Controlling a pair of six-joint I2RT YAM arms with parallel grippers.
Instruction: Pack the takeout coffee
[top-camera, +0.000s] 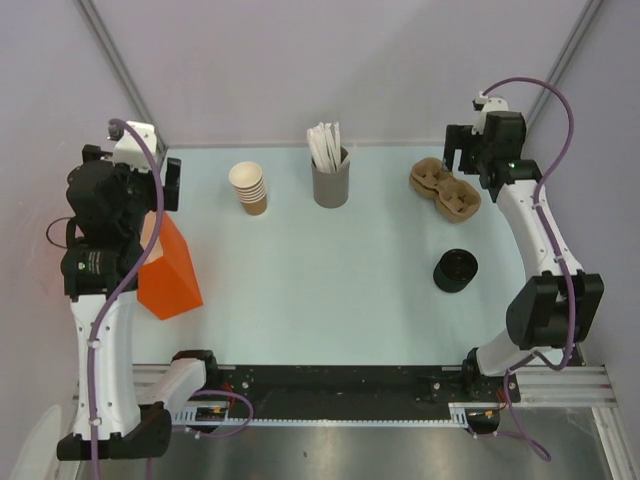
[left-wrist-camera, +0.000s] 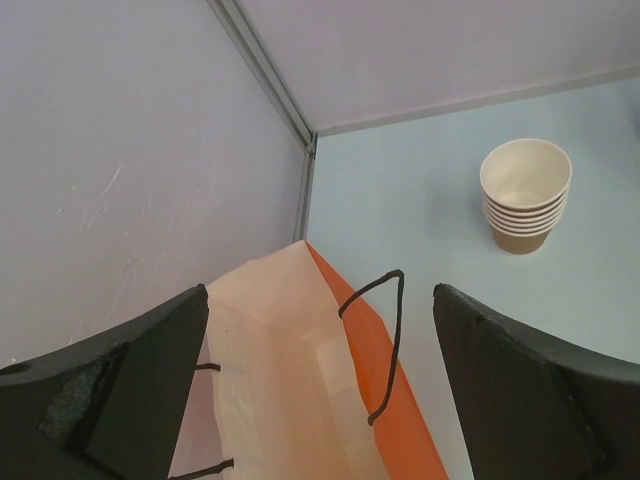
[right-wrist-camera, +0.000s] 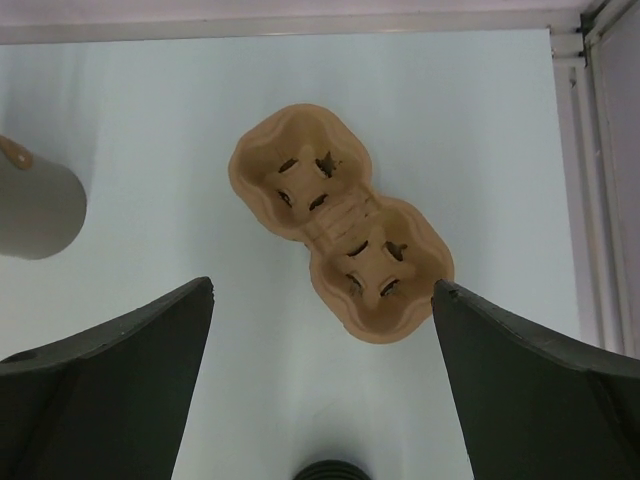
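Observation:
No single tan-brown coffee cup shows in any view. An orange paper bag (top-camera: 168, 265) with black cord handles stands open at the left; the left wrist view looks into its pale inside (left-wrist-camera: 270, 380). My left gripper (top-camera: 160, 185) is open and empty, held above the bag's mouth (left-wrist-camera: 320, 300). A tan moulded two-cup carrier (top-camera: 445, 190) lies at the back right and sits in the middle of the right wrist view (right-wrist-camera: 340, 220). My right gripper (top-camera: 462, 150) is open and empty above the carrier (right-wrist-camera: 323, 285).
A stack of nested brown cups (top-camera: 248, 188) stands at the back left, also in the left wrist view (left-wrist-camera: 524, 200). A grey cup of white sticks (top-camera: 330, 178) stands at the back middle. Black lids (top-camera: 455, 270) sit at the right. Walls close in on both sides.

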